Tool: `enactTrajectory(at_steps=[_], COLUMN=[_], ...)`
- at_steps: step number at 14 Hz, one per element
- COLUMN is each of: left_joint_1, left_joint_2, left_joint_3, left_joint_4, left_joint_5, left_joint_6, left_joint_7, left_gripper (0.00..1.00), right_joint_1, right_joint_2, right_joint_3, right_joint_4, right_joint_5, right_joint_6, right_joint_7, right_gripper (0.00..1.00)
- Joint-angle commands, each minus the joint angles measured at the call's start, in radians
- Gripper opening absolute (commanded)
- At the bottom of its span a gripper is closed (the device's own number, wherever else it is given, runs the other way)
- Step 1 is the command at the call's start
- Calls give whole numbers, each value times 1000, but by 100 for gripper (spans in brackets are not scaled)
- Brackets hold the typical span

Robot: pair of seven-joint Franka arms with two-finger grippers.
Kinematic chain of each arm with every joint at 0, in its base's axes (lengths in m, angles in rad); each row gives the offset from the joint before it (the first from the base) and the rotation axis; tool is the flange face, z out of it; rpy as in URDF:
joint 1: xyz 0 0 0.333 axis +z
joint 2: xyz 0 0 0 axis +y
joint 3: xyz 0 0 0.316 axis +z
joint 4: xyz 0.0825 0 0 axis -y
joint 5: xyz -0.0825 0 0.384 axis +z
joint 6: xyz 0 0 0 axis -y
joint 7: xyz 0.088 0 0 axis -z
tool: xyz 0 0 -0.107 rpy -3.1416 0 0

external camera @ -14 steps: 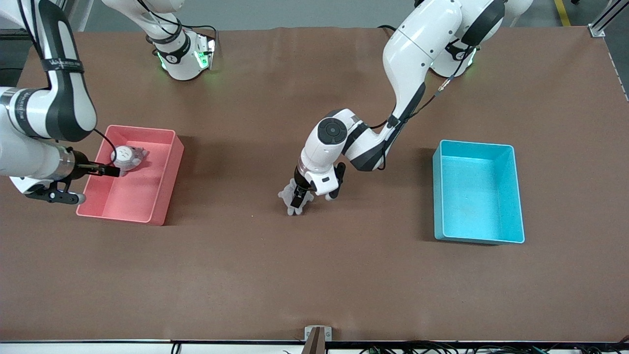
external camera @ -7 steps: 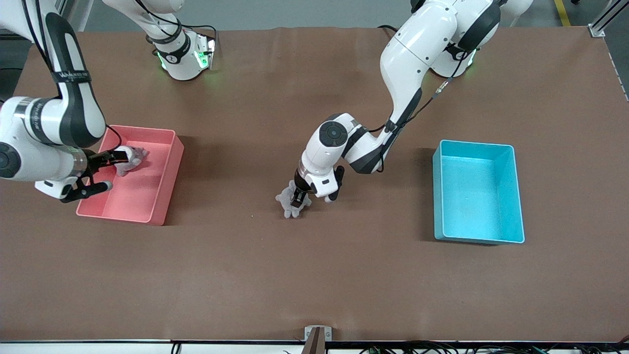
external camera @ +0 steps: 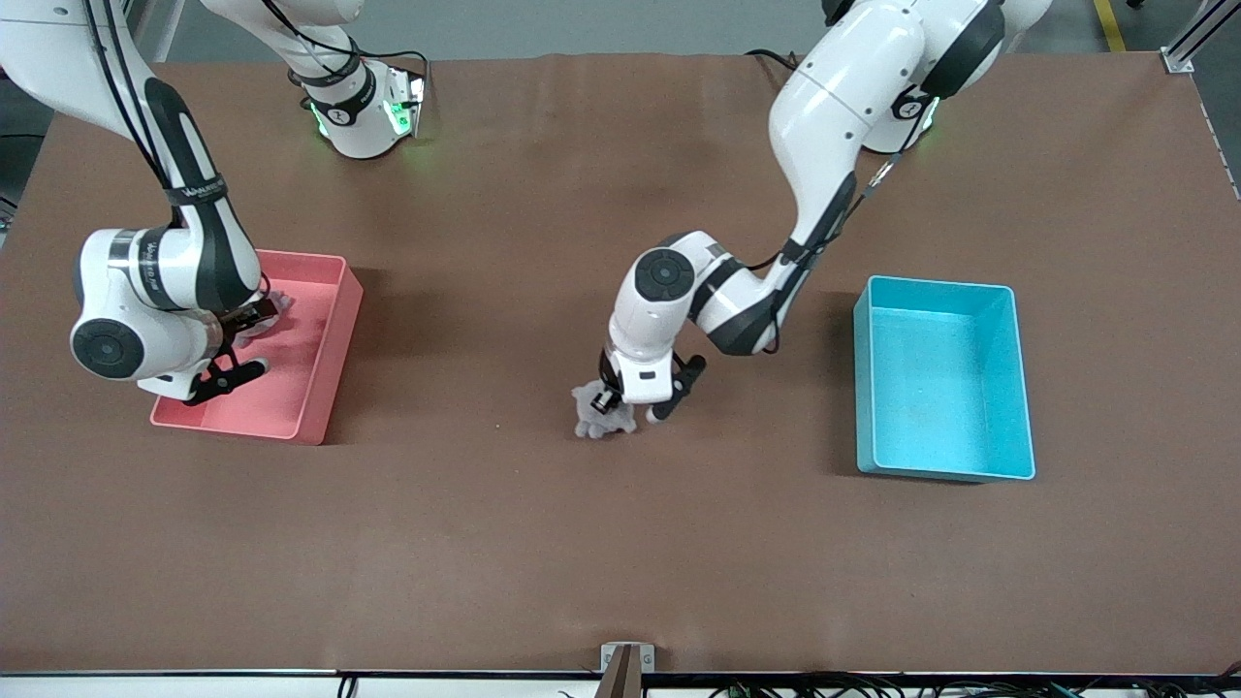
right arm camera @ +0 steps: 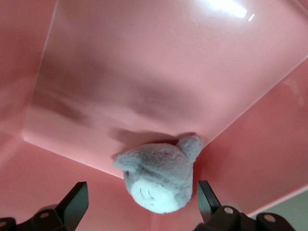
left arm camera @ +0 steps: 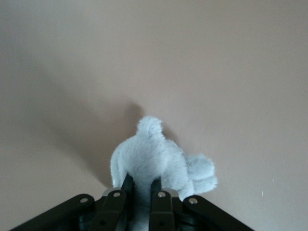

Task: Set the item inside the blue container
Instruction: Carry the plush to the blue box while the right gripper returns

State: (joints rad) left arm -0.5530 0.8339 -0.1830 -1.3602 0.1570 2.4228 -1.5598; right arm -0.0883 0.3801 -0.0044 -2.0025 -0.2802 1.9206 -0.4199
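Front view: a brown desk [external camera: 620,543] carries two bins of the same size, one pink bin [external camera: 334,339] toward the right arm's end and one blue container [external camera: 940,383] toward the left arm's end. The blue container is a rectangular light blue plastic bin with smooth upright walls and rounded corners, and nothing shows inside it. Two soft toys are in sight. One grey plush toy [external camera: 588,419] sits about the middle of the desk, between the two bins and well apart from both. The left claw [external camera: 609,399] is down on it, its fingers clenched on the toy's body. The other, a grey and white plush toy [external camera: 274,304], lies in the pink bin, mostly hidden by the right arm. The right claw [external camera: 247,325] is over the pink bin, just above that toy.

Left wrist view: the left claw's two black fingers [left arm camera: 160,204] pinch the grey plush toy [left arm camera: 159,163] close together, its fur bulging out past them, with bare brown desk [left arm camera: 216,72] around it. Whether the toy rests on the desk or is just clear of it, I cannot tell.

Right wrist view: the right claw's fingertips [right arm camera: 77,199] stand wide apart, released, on either side of the grey and white plush toy [right arm camera: 161,180], which lies against a wall of the pink bin [right arm camera: 144,72]; the fingers do not touch it
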Motion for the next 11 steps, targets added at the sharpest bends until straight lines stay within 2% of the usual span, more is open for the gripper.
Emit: enactTrajectory(at_steps=[1, 3, 4, 8, 11], left_joint_1=[123, 239, 302, 500, 565], left_joint_2=[-148, -220, -249, -311, -319], left_joint_3=[-19, -67, -87, -112, -110], left_joint_4=[-33, -33, -33, -39, -45], left_joint_5=[22, 1, -19, -33, -31], left_joint_6=[-141, -246, -290, -453, -479], left_joint_7=[302, 534, 635, 1042, 1191], left_gripper=[0, 0, 0, 0, 0], right_joint_1=[4, 69, 85, 44, 44], right_joint_2=[-1, -3, 0, 14, 14], right_joint_3=[3, 3, 3, 6, 7], right_joint_4=[-10, -16, -15, -10, 10], right_joint_5=[-66, -147, -160, -156, -136], right_joint_6=[12, -29, -57, -51, -60], right_joint_7=[-8, 1, 22, 23, -8], right_gripper=[100, 100, 100, 100, 100])
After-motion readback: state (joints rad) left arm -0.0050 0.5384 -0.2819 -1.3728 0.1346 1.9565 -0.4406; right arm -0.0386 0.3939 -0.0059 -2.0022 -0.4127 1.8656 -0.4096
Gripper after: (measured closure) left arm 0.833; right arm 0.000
